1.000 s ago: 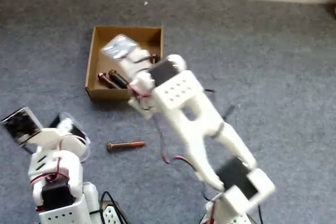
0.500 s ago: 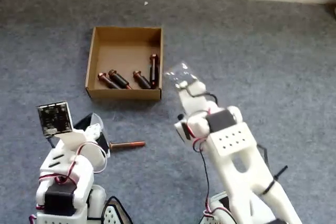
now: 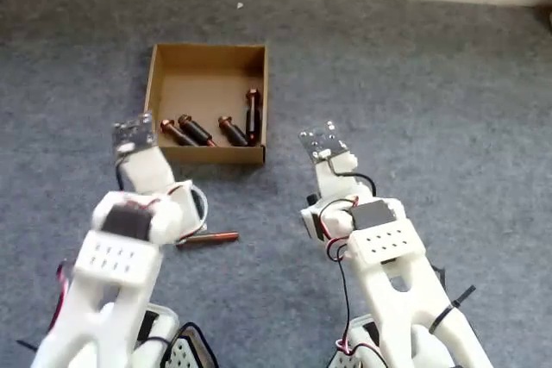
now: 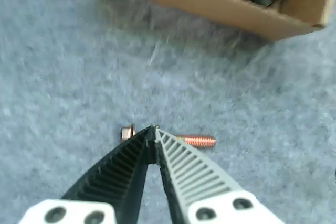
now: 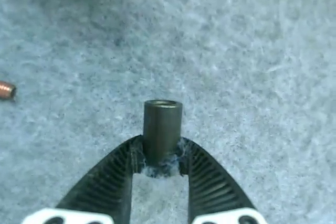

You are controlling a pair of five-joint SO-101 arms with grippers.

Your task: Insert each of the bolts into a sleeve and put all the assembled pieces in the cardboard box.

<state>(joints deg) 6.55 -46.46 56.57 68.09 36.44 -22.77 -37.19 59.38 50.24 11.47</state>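
Left fingers (image 4: pixel 153 131) are sitting closed, tip to tip, gripping nothing; they're hanging right over the loose bolt (image 4: pixel 195 140), covering the middle of its shank in the left wrist view. Can't tell if they're touching it

The bolt is lying flat on the grey carpeted counter (image 3: pixel 431 84), outside the cardboard box (image 3: pixel 152 101) and near its front wall, head end pointing toward my left arm (image 3: pixel 129 230)

Right fingers (image 5: pixel 160 153) are gripping the dark sleeve (image 5: pixel 163 124) by one end; it's sticking out past their tips, open bore at the far end. The bolt's threaded tip is showing at the edge of the right wrist view, well apart from the sleeve

Right arm (image 3: pixel 371 234) is sitting just right of the box's front corner

Four assembled pieces (image 3: pixel 197 130) are lying inside the box, along the front wall and in the right corner
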